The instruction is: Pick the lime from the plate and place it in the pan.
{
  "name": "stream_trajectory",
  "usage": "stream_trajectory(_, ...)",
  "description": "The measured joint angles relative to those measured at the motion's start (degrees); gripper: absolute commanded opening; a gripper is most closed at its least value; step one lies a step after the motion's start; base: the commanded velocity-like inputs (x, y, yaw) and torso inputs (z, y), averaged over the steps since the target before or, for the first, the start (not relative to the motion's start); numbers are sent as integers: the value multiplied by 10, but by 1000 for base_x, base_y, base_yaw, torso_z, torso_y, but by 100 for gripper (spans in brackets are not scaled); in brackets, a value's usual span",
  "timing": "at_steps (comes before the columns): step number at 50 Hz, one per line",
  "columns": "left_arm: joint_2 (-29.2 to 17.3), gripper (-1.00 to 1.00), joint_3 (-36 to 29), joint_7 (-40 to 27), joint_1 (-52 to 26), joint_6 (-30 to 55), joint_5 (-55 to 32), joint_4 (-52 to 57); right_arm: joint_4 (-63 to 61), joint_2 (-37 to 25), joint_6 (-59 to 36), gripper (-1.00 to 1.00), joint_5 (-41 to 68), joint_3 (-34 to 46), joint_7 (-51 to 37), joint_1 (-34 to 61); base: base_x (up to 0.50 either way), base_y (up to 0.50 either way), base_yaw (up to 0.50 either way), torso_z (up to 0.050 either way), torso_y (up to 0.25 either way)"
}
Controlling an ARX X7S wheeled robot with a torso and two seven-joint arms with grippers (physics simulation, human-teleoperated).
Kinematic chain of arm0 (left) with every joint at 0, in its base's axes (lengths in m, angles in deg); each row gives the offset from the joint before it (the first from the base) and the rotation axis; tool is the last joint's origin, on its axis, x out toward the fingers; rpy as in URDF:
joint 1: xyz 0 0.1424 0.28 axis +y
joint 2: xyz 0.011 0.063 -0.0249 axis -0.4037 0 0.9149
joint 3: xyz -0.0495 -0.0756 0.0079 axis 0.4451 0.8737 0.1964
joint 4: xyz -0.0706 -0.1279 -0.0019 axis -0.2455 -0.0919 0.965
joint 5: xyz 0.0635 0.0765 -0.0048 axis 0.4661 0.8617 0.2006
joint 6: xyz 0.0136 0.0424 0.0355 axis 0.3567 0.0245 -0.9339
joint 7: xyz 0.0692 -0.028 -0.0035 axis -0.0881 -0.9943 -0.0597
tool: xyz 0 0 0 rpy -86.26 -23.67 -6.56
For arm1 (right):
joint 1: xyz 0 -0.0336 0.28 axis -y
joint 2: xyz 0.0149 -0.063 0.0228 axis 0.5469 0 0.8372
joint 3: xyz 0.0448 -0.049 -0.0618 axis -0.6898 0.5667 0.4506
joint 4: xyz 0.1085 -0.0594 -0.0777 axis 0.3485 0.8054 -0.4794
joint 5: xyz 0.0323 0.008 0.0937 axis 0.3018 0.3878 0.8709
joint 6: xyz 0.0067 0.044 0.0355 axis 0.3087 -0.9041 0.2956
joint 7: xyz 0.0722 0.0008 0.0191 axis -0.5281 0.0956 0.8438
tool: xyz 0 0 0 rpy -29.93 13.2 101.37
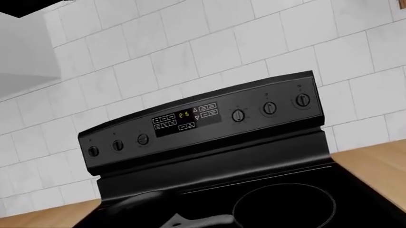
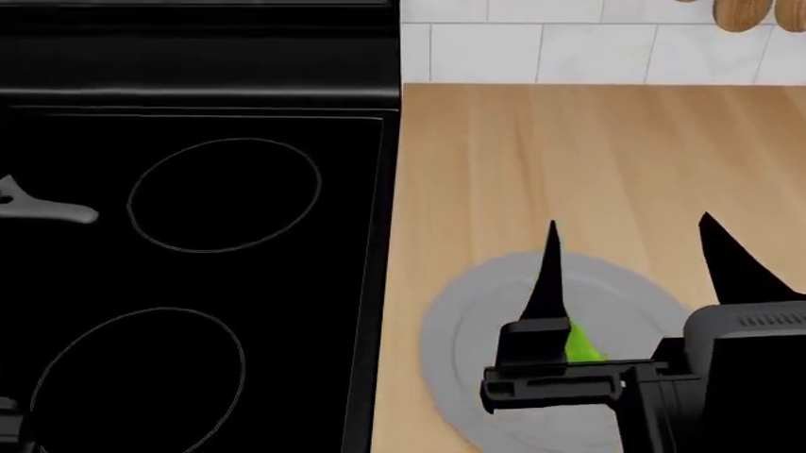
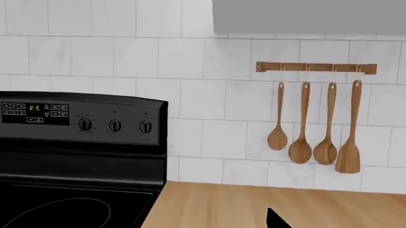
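A white-tiled wall is seen behind a black stove [image 2: 189, 236] and a pale wooden bench [image 2: 567, 160]; four wooden utensils [image 3: 314, 123] hang on a rail in the right wrist view. On the bench, just beside the stove's edge, lies the plate [image 2: 473, 321], and on it the lime [image 2: 582, 344], of which only a bright green sliver is visible.

The right gripper [image 2: 629, 274] is held over the plate with its jaws spread wide and nothing between them. One black finger [image 2: 548, 278] rises on the stove side of the lime, the other [image 2: 737, 264] on the far side from the stove. The lime lies near the base of the stove-side finger, close to the gripper's body and not centred in the gap; whether it is touched by that finger cannot be told. Its long axis cannot be judged, being mostly hidden.

The right arm is plainly the nearer. Only a sliver of the left gripper is shown, in the head view, so its state cannot be told. Of the pan only the silver handle [image 2: 44, 208] is seen, well apart from the jaws, across the stove. Nothing is seen standing between plate and pan. A closure centred on the lime would seem to be called for first.
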Motion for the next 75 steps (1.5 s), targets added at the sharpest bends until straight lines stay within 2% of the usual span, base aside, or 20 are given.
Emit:
stream_trajectory(11,0,100,-3,-3,-4,3,-2,-1,18,2,-61,100,32,3,-15,33,0,0,0,0,0)
stream_trajectory(27,-2,100,-3,-5,0,4,-7,1,107,-9,-126,100,38,67,-20,88,0,0,0,0,0)
stream_trajectory(55,-14,100,13,-2,16,14,-25,17,212,-11,-113,100,14,101,-25,66,0,0,0,0,0)
stream_trajectory(75,-16,100,4,-6,3,23,-32,18,284,-12,-92,100,-1,117,-17,89,0,0,0,0,0)
